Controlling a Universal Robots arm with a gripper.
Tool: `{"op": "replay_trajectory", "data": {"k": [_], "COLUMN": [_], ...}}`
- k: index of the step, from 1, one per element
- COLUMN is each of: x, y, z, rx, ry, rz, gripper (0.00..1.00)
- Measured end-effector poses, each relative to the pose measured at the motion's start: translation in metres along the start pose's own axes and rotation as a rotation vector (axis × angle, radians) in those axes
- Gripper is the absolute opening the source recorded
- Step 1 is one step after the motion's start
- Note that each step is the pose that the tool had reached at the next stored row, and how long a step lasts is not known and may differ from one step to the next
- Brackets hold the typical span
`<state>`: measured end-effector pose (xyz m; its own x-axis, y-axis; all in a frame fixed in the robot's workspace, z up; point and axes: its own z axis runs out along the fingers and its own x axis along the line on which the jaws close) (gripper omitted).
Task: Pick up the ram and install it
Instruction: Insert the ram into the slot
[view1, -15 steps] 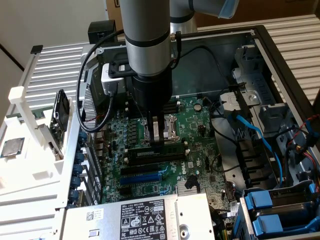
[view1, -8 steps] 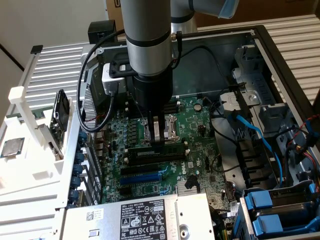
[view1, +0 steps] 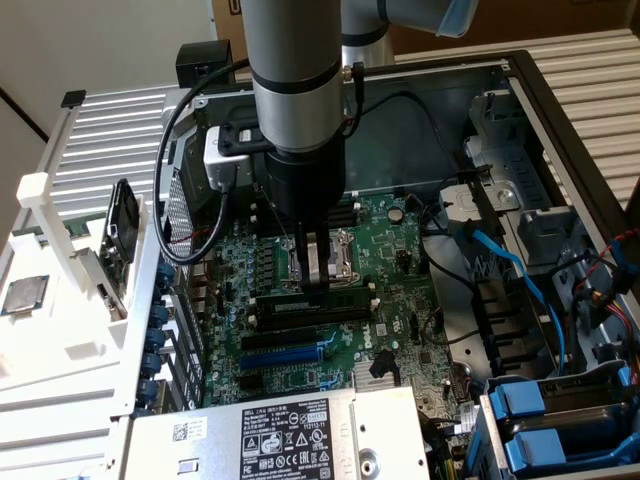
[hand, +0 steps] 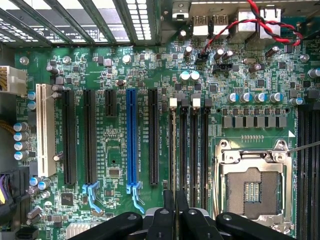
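Gripper (view1: 318, 288): fingers stood narrow, seemingly clamped on the ram (view1: 348, 297) at mid-length, likely so that pressure fell evenly. Ram: stood on edge, aligned in one of the memory slots (hand: 195, 150) beside the processor socket (hand: 252, 190) on the motherboard (hand: 115, 65).

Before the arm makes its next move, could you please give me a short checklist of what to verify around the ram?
1. Grip: the hand is closed on the ram, pinching its top edge. Ok.
2. Alignment: the ram runs along the memory slot farthest from the processor socket. Ok.
3. Seating depth of the ram in that slot. Cannot tell.
4. White end clip latched on the ram. Cannot tell.
5. Neighbouring memory slots free of anything. Ok.
6. Blue cable lies apart from the hand, toward the exterior view's right. Ok.
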<state>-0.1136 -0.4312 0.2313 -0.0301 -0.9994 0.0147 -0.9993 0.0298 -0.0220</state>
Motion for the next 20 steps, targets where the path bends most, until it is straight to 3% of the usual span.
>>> {"op": "replay_trajectory", "data": {"k": [13,20], "x": [0.0001,0.0000], "y": [0.0022,0.0022], "z": [-0.0001,-0.0066], "rx": [0.0038,0.0056], "ry": [-0.0003,-0.0003], "rz": [0.000,0.000], "gripper": [0.13,0.13]}}
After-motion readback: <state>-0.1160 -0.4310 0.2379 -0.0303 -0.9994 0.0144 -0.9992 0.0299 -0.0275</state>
